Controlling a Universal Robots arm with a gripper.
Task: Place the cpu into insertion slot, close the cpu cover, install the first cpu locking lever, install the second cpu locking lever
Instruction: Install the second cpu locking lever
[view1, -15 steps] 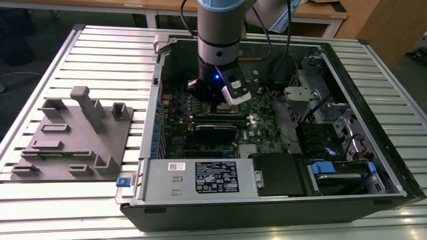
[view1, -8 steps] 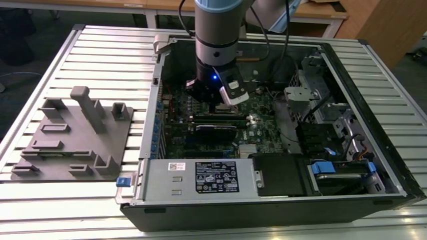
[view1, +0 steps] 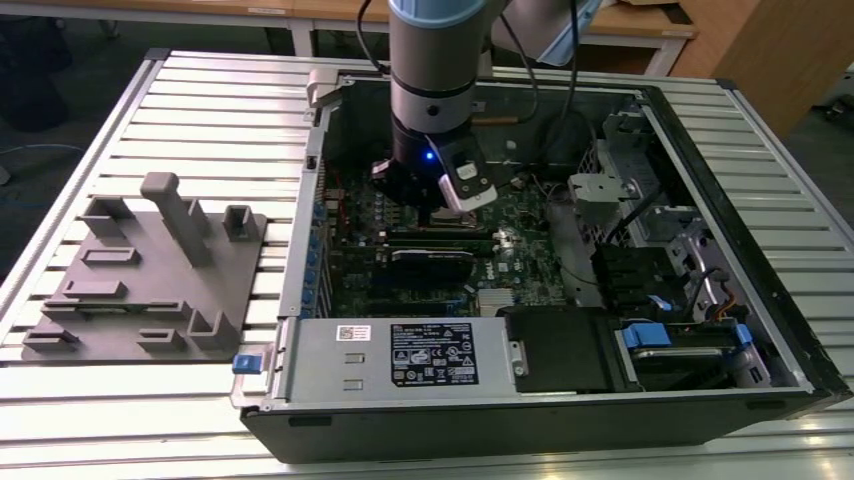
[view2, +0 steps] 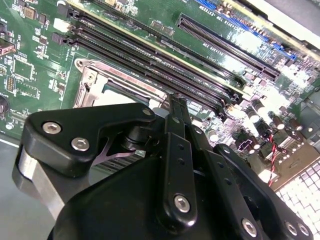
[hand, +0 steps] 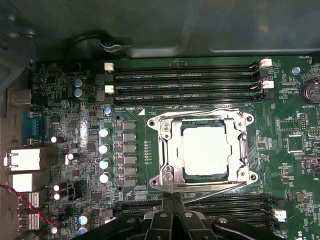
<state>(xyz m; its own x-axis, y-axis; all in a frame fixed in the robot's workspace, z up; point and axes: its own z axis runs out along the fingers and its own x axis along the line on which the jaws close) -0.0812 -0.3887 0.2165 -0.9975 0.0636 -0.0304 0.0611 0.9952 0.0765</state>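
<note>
Working the locking levers looks like the step in hand: in the first wrist view the cpu (hand: 206, 150) already lies flat in the insertion slot (hand: 172, 172), and the cpu cover (hand: 239, 152) is folded down around it, its square opening framing the pale chip top. 2 thin wire levers run along the socket's edges; whether either is hooked under its catch cannot be told from these pictures. To do this well, the push should probably go on the lever's end only, pressing down and then sideways under its catch, keeping clear of the memory slots (hand: 185, 80) that run beside the socket. The gripper (hand: 173, 197) sits at the socket's edge, its black fingers (view2: 176, 107) drawn together into a narrow tip — nothing is held between them. In the exterior view the arm (view1: 433, 70) stands nearly vertical, reaching straight down into the open computer case (view1: 727, 120), wrist low over the green motherboard (view1: 354, 270) — a grey fixture block (view1: 147, 275) rests well apart on the table (view1: 200, 110).
</note>
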